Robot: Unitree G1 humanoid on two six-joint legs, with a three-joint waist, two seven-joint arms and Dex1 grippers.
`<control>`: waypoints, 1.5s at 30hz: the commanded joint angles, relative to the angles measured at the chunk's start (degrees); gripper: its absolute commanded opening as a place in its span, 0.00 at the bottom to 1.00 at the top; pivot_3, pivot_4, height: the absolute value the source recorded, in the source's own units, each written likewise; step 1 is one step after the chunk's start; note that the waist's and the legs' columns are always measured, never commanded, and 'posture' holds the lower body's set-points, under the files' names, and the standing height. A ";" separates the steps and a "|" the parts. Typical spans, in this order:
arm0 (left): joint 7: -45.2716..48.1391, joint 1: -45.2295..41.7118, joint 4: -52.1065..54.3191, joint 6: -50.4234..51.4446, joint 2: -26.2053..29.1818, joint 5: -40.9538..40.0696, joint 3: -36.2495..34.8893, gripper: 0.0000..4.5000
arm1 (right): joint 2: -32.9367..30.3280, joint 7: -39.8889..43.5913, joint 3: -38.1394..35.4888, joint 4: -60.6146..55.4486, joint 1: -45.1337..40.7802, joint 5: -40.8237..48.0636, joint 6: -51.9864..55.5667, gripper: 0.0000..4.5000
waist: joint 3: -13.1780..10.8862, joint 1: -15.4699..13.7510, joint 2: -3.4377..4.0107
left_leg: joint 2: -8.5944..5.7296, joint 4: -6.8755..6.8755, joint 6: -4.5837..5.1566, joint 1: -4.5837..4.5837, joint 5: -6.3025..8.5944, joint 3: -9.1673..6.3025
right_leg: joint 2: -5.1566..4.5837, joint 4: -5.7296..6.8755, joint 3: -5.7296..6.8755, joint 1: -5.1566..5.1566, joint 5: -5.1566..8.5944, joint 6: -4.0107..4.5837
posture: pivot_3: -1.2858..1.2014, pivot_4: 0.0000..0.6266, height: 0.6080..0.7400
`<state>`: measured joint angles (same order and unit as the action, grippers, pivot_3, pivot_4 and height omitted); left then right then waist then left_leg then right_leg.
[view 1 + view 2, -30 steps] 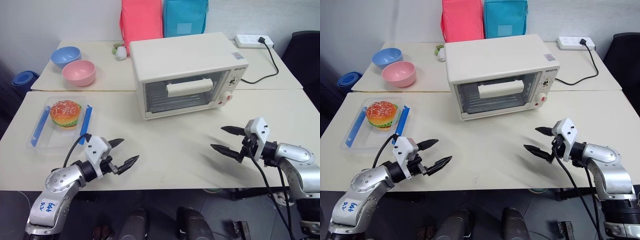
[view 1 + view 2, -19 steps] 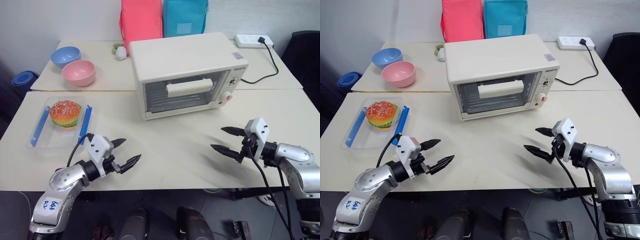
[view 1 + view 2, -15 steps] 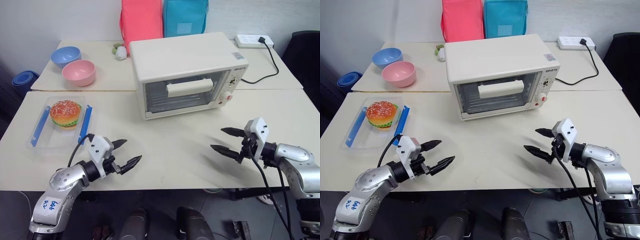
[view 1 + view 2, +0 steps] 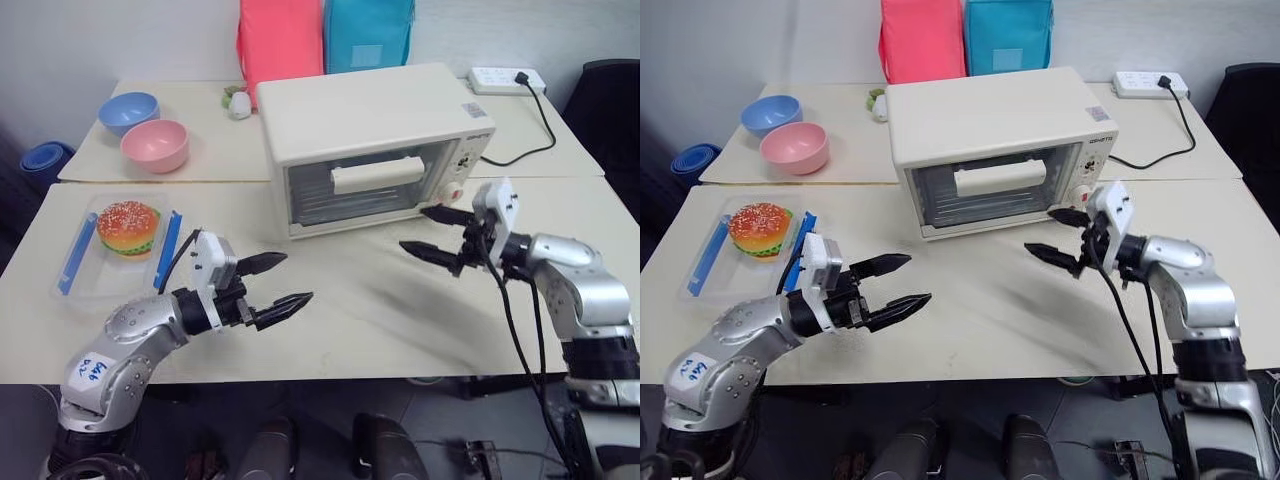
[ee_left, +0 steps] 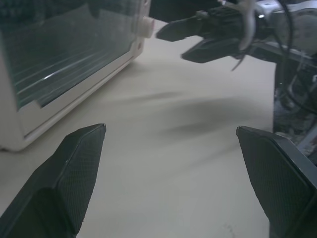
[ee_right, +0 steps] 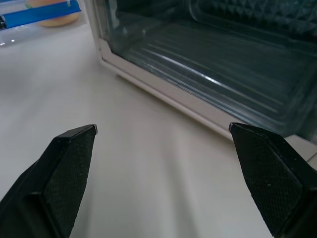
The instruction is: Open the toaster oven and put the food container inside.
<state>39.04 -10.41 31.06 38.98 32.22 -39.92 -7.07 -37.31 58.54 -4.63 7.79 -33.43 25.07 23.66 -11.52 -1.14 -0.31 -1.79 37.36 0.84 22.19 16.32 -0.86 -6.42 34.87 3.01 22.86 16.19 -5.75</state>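
Both grippers — left [image 4: 283, 282] and right [image 4: 428, 231] — hung wide open and empty before the shut oven [image 4: 372, 145], whose stiff bar handle [image 4: 375, 174] looked the place to pull, while the light, probably slippery container [image 4: 115, 250] sat far left on the table.

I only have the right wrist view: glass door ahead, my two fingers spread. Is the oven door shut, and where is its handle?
Observer: Shut. The white bar handle runs across the upper part of the toaster oven door.
Operator: Where is my gripper relative to it?
Observer: The right gripper hovers open by the oven's lower right front corner, below the handle.
Operator: And the left arm?
Observer: The left gripper is open over the table, holding nothing; the food container sits untouched beside it.
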 commanded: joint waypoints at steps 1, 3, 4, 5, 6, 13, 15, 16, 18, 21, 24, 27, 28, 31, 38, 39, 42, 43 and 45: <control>-0.87 -2.79 4.48 2.32 0.99 -6.55 -3.34 1.00 | 0.51 1.25 -0.02 4.26 -6.47 -0.16 -1.20 0.99 | -0.01 0.03 0.01 | 0.00 -0.01 -0.01 0.00 -0.01 0.01 | 0.00 0.00 -0.01 0.01 0.00 -0.01 | 0.52 0.24 1.00; -1.92 -3.45 4.93 3.24 1.34 -7.89 -4.06 1.00 | 0.84 2.14 0.38 6.03 -8.35 -0.67 -1.77 0.99 | 0.00 -0.01 0.01 | 0.01 -0.02 -0.03 0.00 -0.02 0.00 | 0.03 0.01 -0.01 0.02 0.00 -0.01 | 0.52 0.24 1.00; -2.46 -3.58 5.11 3.37 1.48 -8.14 -4.34 1.00 | 1.01 2.64 0.75 6.72 -9.25 -1.00 -2.04 0.99 | 0.00 -0.02 0.01 | 0.01 -0.05 -0.05 -0.02 -0.02 0.00 | 0.05 0.01 0.00 0.02 0.00 0.00 | 0.52 0.24 1.00; -2.87 -3.62 5.23 3.45 1.61 -8.34 -4.49 1.00 | 1.14 3.01 0.98 7.21 -9.81 -1.26 -2.27 0.99 | 0.00 -0.03 0.01 | 0.02 -0.05 -0.09 -0.01 -0.03 0.00 | 0.08 0.00 0.00 0.02 0.00 0.00 | 0.52 0.24 1.00; -3.44 -3.59 5.01 3.36 1.73 -7.97 -4.51 1.00 | 1.32 3.46 1.22 7.45 -10.36 -1.37 -2.38 0.99 | 0.00 -0.02 0.01 | 0.02 -0.05 -0.10 -0.01 -0.03 0.00 | 0.09 0.00 0.00 0.02 0.00 0.00 | 0.52 0.24 1.00; -5.85 -3.31 2.96 1.71 1.65 -5.22 -3.99 1.00 | 2.34 4.71 0.88 0.86 -9.77 1.57 0.37 0.99 | -0.01 -0.05 0.01 | -0.02 -0.03 -0.07 0.03 -0.02 0.09 | 0.10 0.00 -0.07 0.08 -0.01 -0.02 | 0.52 0.24 1.00; -6.30 -3.61 1.97 0.53 2.23 -2.28 -2.93 1.00 | 2.43 4.29 0.55 -2.23 -8.75 2.79 1.92 0.99 | -0.01 -0.07 0.01 | -0.01 -0.04 -0.08 0.05 -0.02 0.08 | 0.10 0.01 -0.08 0.12 -0.01 -0.02 | 0.52 0.24 1.00; -6.32 -3.64 1.44 -0.06 2.53 -0.88 -2.28 1.00 | 2.36 4.13 0.51 -3.71 -8.08 3.26 2.63 0.99 | -0.01 -0.05 0.01 | 0.00 -0.05 -0.10 0.04 -0.02 0.08 | 0.10 0.01 -0.08 0.13 -0.01 -0.02 | 0.52 0.24 1.00; -6.08 -3.83 0.78 -0.67 2.48 0.20 -1.67 1.00 | 2.22 3.84 0.34 -6.21 -6.52 4.02 3.70 0.99 | 0.00 0.03 0.01 | 0.01 -0.08 -0.12 0.04 -0.02 0.10 | 0.11 0.01 -0.09 0.16 -0.01 -0.02 | 0.52 0.24 1.00; -6.52 -5.92 -0.61 -1.21 1.76 0.78 -1.59 1.00 | 2.13 2.98 -0.34 -9.59 -3.72 5.03 4.94 0.99 | -0.01 0.14 0.01 | 0.06 -0.13 -0.12 0.08 -0.02 0.27 | 0.15 0.09 -0.23 0.35 -0.01 -0.02 | 0.52 0.24 1.00; -7.99 -10.29 -2.78 -1.55 -0.30 -1.21 -3.64 1.00 | 2.23 1.85 -1.42 -12.66 -1.06 6.40 6.05 0.99 | -0.01 0.04 0.01 | 0.07 -0.12 -0.19 0.22 -0.06 0.35 | 0.16 0.21 -0.23 0.57 -0.01 -0.02 | 0.52 0.24 1.00; -9.72 -15.91 -6.06 -1.16 -2.31 -3.37 -5.85 0.80 | 2.46 0.65 -2.07 -14.71 0.84 7.12 6.46 1.00 | -0.02 0.01 -0.01 | 0.15 -0.09 -0.19 0.21 -0.07 0.51 | 0.23 0.25 -0.19 0.62 -0.02 -0.04 | 0.52 0.24 1.00; -10.35 -18.02 -7.66 -0.92 -2.60 -3.36 -6.26 0.73 | 2.54 0.23 -2.13 -15.17 1.25 7.24 6.47 1.00 | -0.02 -0.04 -0.02 | 0.16 -0.09 -0.19 0.19 -0.07 0.57 | 0.27 0.26 -0.19 0.63 -0.03 -0.05 | 0.52 0.24 1.00; -10.89 -22.99 -12.70 -1.85 -2.86 -1.50 -6.08 0.52 | 2.86 -0.90 -2.24 -16.09 1.97 7.76 6.53 1.00 | -0.02 -0.05 -0.02 | 0.24 -0.07 -0.20 0.15 -0.07 0.72 | 0.62 0.32 -0.19 0.67 -0.05 -0.08 | 0.52 0.24 1.00; -5.75 -28.84 -18.64 -5.26 -1.44 4.22 -0.39 0.03 | 3.49 -2.70 -2.07 -17.97 3.54 8.46 6.37 1.00 | -0.02 -0.03 -0.03 | 0.36 -0.05 -0.22 0.16 -0.06 0.90 | 0.80 0.56 -0.30 0.76 -0.05 -0.08 | 0.52 0.24 1.00; -4.83 -29.17 -19.02 -6.02 -1.52 4.97 0.50 0.01 | 3.52 -2.86 -2.14 -18.31 3.84 8.59 6.39 1.00 | -0.02 -0.03 -0.03 | 0.36 -0.05 -0.23 0.17 -0.05 0.91 | 0.81 0.55 -0.32 0.78 -0.05 -0.08 | 0.52 0.24 1.00; -2.95 -29.44 -19.50 -6.98 -2.36 5.29 1.70 0.01 | 3.59 -3.56 -2.49 -18.87 4.44 8.99 6.54 1.00 | -0.02 0.12 -0.03 | 0.39 -0.06 -0.22 0.17 -0.01 1.00 | 0.82 0.53 -0.39 0.80 -0.05 -0.07 | 0.52 0.24 1.00; -2.36 -29.37 -19.70 -7.31 -2.37 5.82 2.37 0.01 | 3.59 -3.77 -2.55 -19.06 4.66 9.14 6.55 1.00 | -0.03 0.16 -0.03 | 0.41 -0.06 -0.22 0.17 0.00 1.02 | 0.81 0.53 -0.41 0.81 -0.05 -0.07 | 0.52 0.24 1.00; -1.37 -29.12 -20.27 -8.24 -2.05 7.82 4.07 0.01 | 3.53 -4.05 -2.51 -19.48 5.14 9.35 6.50 1.00 | -0.03 0.16 -0.03 | 0.47 -0.06 -0.24 0.17 0.01 1.04 | 0.80 0.53 -0.42 0.82 -0.05 -0.07 | 0.52 0.24 1.00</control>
<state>36.49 -38.74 10.38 32.61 29.74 -33.76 -3.78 -33.88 54.21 -5.62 -7.97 -28.28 32.29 30.62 -11.54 -0.98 -0.34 -1.31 37.30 0.59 22.36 16.33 0.18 -5.61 35.40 2.59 23.68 16.15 -5.83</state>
